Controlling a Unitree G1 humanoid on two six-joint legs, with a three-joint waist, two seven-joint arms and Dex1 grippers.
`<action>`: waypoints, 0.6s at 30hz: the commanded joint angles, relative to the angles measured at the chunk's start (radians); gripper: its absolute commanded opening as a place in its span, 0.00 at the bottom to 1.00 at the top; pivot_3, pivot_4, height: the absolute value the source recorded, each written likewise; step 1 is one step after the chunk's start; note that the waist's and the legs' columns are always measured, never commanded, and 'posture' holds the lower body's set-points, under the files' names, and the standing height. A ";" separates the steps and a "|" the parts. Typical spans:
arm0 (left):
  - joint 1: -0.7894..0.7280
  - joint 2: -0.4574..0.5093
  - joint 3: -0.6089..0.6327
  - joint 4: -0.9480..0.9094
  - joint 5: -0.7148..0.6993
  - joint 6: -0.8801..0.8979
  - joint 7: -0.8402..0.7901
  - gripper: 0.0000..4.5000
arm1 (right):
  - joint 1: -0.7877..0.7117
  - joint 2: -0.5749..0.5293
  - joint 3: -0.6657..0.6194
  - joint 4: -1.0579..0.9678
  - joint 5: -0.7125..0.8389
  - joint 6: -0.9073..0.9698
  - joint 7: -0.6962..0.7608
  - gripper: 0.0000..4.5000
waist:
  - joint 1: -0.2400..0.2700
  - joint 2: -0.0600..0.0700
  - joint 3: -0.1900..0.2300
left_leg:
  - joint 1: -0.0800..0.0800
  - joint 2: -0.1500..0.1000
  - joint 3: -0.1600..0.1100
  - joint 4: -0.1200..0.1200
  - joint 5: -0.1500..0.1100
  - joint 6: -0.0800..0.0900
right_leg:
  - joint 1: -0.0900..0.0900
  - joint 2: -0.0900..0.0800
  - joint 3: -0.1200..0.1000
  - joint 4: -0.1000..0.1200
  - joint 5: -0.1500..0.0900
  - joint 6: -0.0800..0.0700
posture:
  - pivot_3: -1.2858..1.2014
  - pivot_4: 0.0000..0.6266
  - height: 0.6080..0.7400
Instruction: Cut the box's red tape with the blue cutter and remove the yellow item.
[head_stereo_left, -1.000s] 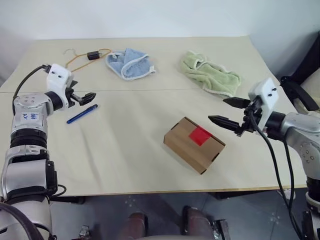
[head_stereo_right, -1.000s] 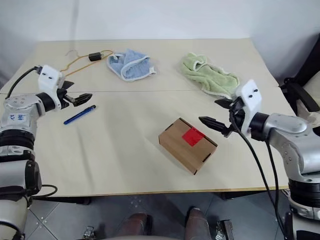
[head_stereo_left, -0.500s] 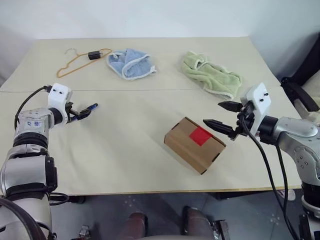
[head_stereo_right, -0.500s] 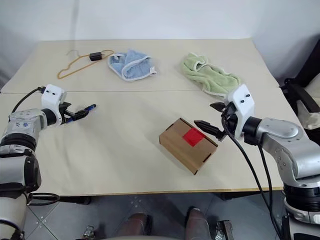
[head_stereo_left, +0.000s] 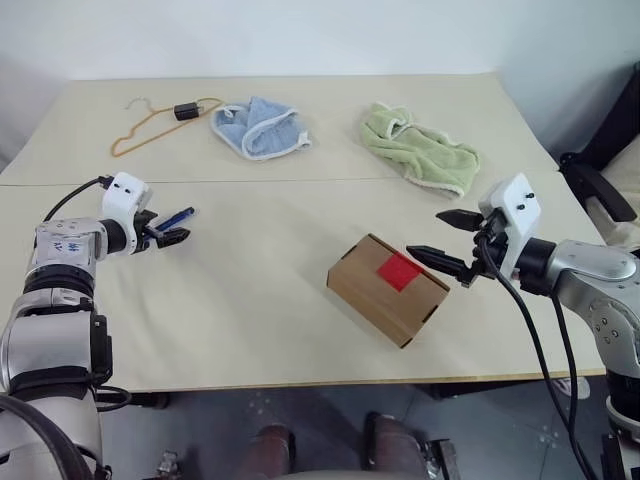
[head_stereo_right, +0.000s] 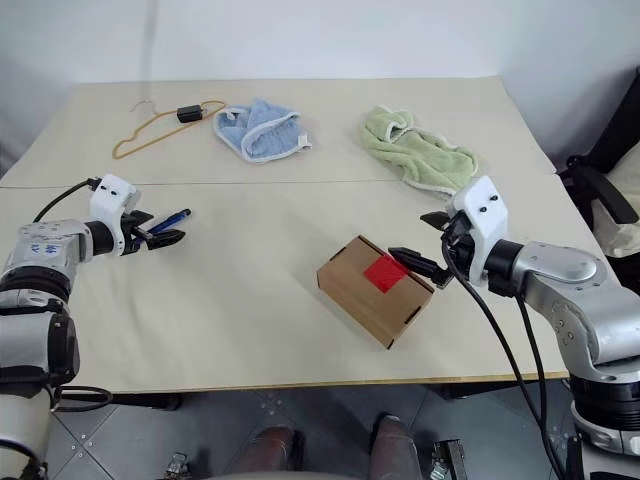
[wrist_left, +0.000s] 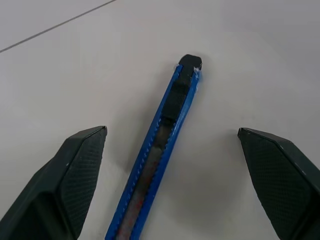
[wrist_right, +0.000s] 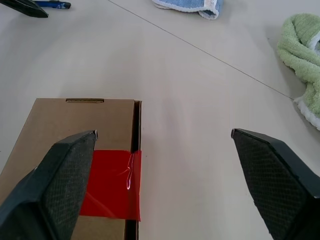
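The blue cutter (wrist_left: 165, 150) lies flat on the table at the left, dark tip pointing away from my left gripper (wrist_left: 172, 132). That gripper is open, low over the table, with a finger on each side of the cutter and not touching it; it also shows at the left (head_stereo_left: 172, 232). The brown box (head_stereo_left: 385, 300) sits near the table's middle with the red tape (head_stereo_left: 399, 271) on its top seam. My right gripper (head_stereo_left: 427, 234) hovers open just right of the box, one fingertip over its top edge. The yellow item lies in view at the back left.
At the back of the table lie a blue cloth (head_stereo_left: 260, 127), a green towel (head_stereo_left: 420, 148) and an orange wire hanger (head_stereo_left: 150, 120) with a black clip. A seam runs across the table (head_stereo_left: 300, 180) behind the box and cutter.
My left gripper has sunk to the table and tilted down, so its open fingers now straddle the blue cutter. The right gripper and the box have hardly moved.
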 joint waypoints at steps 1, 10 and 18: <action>-0.013 0.041 -0.024 0.013 0.037 0.044 0.010 1.00 | -0.008 -0.021 -0.029 -0.036 0.012 -0.007 0.002 1.00 | -0.002 0.000 0.000 | 0.000 0.000 0.000 0.000 0.000 0.000 | 0.000 0.000 0.000 0.000 0.000 0.000 | 0.52 0.24 1.00; -0.025 0.049 -0.077 0.028 0.070 0.142 -0.068 1.00 | 0.001 -0.023 -0.028 -0.044 0.014 -0.005 0.007 1.00 | -0.002 0.000 0.000 | 0.002 0.000 0.002 0.000 0.000 0.000 | 0.000 0.000 0.002 0.002 0.000 0.000 | 0.52 0.24 1.00; -0.028 0.052 -0.116 0.031 0.099 0.164 -0.117 0.73 | 0.010 -0.028 -0.034 -0.050 0.016 -0.003 0.011 1.00 | -0.004 0.000 0.000 | 0.004 0.000 0.004 0.000 0.000 0.000 | 0.000 0.000 0.004 0.003 0.000 0.000 | 0.52 0.24 1.00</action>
